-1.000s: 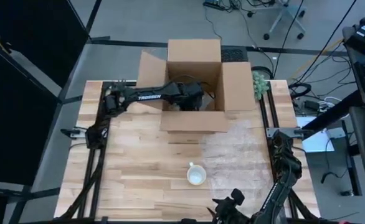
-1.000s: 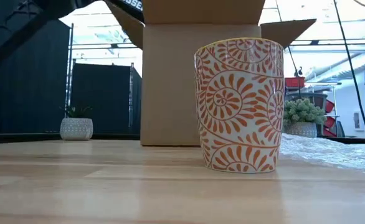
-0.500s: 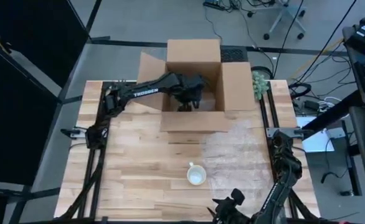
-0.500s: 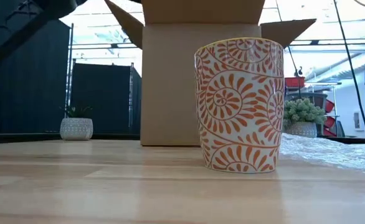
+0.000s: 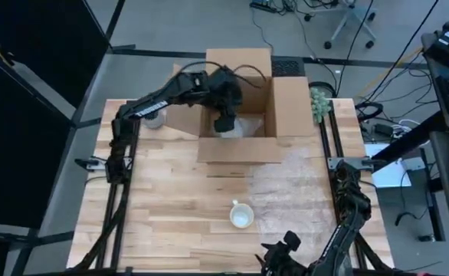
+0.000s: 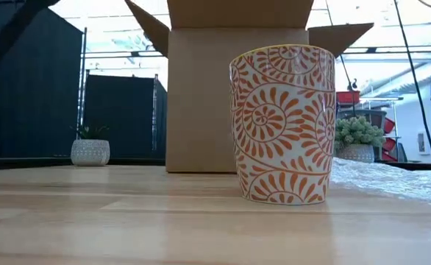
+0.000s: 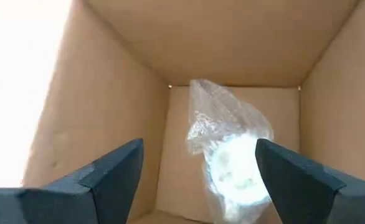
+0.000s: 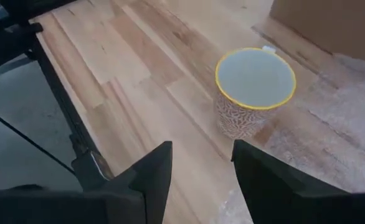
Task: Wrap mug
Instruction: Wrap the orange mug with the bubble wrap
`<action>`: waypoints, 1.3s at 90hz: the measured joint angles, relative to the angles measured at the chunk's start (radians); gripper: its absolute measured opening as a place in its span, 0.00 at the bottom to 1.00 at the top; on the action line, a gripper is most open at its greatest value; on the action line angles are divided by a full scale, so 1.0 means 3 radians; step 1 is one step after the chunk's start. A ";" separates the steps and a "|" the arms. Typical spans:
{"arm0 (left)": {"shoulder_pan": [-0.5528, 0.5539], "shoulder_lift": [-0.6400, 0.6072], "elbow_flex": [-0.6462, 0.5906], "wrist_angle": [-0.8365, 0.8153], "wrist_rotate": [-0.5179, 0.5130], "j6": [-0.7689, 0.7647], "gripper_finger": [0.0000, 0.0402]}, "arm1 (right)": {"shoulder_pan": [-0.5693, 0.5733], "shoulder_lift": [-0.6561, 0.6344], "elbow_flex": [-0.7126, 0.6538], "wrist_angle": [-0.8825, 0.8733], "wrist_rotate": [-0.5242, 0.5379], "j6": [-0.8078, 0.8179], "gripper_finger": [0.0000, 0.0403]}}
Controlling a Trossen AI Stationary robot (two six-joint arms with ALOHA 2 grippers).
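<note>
A white mug with orange swirls stands upright on the wooden table, at the near left corner of a bubble wrap sheet. My left gripper hangs open above the inside of the cardboard box, fingers pointing down. Below it a bundle in bubble wrap lies on the box floor, touched by nothing. My right gripper waits open at the table's near edge, short of the mug.
The open box has flaps spread left, right and near. A small white pot stands left of it and a green plant right of it. Bare wood lies left of the mug.
My left gripper has risen out of the box, and the arm's elbow has swung toward the table's left edge. The wrapped bundle on the box floor now shows beside it. The mug and my right gripper have kept still.
</note>
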 joint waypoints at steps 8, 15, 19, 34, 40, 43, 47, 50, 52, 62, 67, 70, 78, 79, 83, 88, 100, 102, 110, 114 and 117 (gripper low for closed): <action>-0.0057 -0.0231 0.0005 -0.0022 0.0033 -0.0120 0.73 | -0.0002 0.0000 0.0000 -0.0002 0.0083 -0.0022 0.39; -0.0163 -0.0372 0.0013 -0.0058 0.0137 -0.0197 0.73 | -0.0003 0.0008 -0.0001 -0.0013 0.0181 -0.0064 0.39; -0.0216 -0.0468 0.0012 -0.0114 0.0151 -0.0230 0.73 | -0.0009 0.0014 -0.0001 -0.0028 0.0232 -0.0095 0.39; -0.0467 -0.0727 -0.0126 -0.0555 0.0305 -0.0408 0.72 | -0.0040 0.0064 -0.0001 -0.0047 0.0259 -0.0106 0.39; -0.0592 -0.0901 -0.0231 -0.0569 0.0323 -0.0501 0.71 | -0.0073 0.0084 -0.0001 -0.0052 0.0273 -0.0103 0.39; -0.0663 -0.0995 -0.0311 -0.0590 0.0323 -0.0551 0.71 | -0.0076 0.0090 -0.0001 -0.0063 0.0274 -0.0105 0.39; -0.0746 -0.1114 -0.0427 -0.0578 0.0323 -0.0594 0.70 | -0.0107 0.0097 -0.0001 -0.0071 0.0283 -0.0112 0.39; -0.0821 -0.1210 -0.0528 -0.0570 0.0303 -0.0649 0.69 | -0.0123 0.0098 -0.0001 -0.0089 0.0298 -0.0124 0.39; -0.0869 -0.1274 -0.0608 -0.0569 0.0276 -0.0693 0.69 | -0.0135 0.0098 -0.0001 -0.0108 0.0300 -0.0127 0.39; -0.1101 -0.1604 -0.1118 -0.0447 0.0114 -0.0913 0.68 | -0.0215 0.0103 -0.0001 -0.0153 0.0301 -0.0193 0.39; -0.1238 -0.1812 -0.1475 -0.0328 0.0074 -0.1043 0.68 | -0.0261 0.0103 -0.0001 -0.0160 0.0301 -0.0245 0.39; -0.1319 -0.1962 -0.1719 -0.0203 0.0056 -0.1107 0.68 | -0.0292 0.0103 -0.0001 -0.0169 0.0301 -0.0276 0.39; -0.1545 -0.2350 -0.2417 0.0175 -0.0042 -0.1352 0.68 | -0.0395 0.0104 -0.0001 -0.0187 0.0293 -0.0318 0.39; -0.1573 -0.2396 -0.2513 0.0227 -0.0052 -0.1386 0.68 | -0.0410 0.0104 -0.0001 -0.0193 0.0287 -0.0319 0.39; -0.1674 -0.2571 -0.2863 0.0419 -0.0086 -0.1523 0.68 | -0.0475 0.0104 -0.0001 -0.0238 0.0224 -0.0327 0.39; -0.1801 -0.2760 -0.3279 0.0689 -0.0114 -0.1682 0.68 | -0.0550 0.0104 -0.0001 -0.0285 0.0104 -0.0334 0.39; -0.2093 -0.3111 -0.4102 0.1352 -0.0131 -0.2039 0.68 | -0.0755 0.0098 -0.0001 -0.0279 -0.0171 -0.0603 0.39; -0.2137 -0.3144 -0.4208 0.1456 -0.0131 -0.2092 0.68 | -0.0791 0.0088 -0.0001 -0.0278 -0.0222 -0.0646 0.39; -0.2289 -0.3218 -0.4572 0.1767 -0.0175 -0.2221 0.68 | -0.0928 0.0010 -0.0001 -0.0279 -0.0377 -0.0839 0.39; -0.2347 -0.3220 -0.4716 0.1916 -0.0211 -0.2224 0.68 | -0.0985 -0.0050 -0.0001 -0.0280 -0.0413 -0.0919 0.39; -0.2380 -0.3211 -0.4808 0.1994 -0.0226 -0.2224 0.68 | -0.1025 -0.0100 -0.0001 -0.0281 -0.0436 -0.0980 0.39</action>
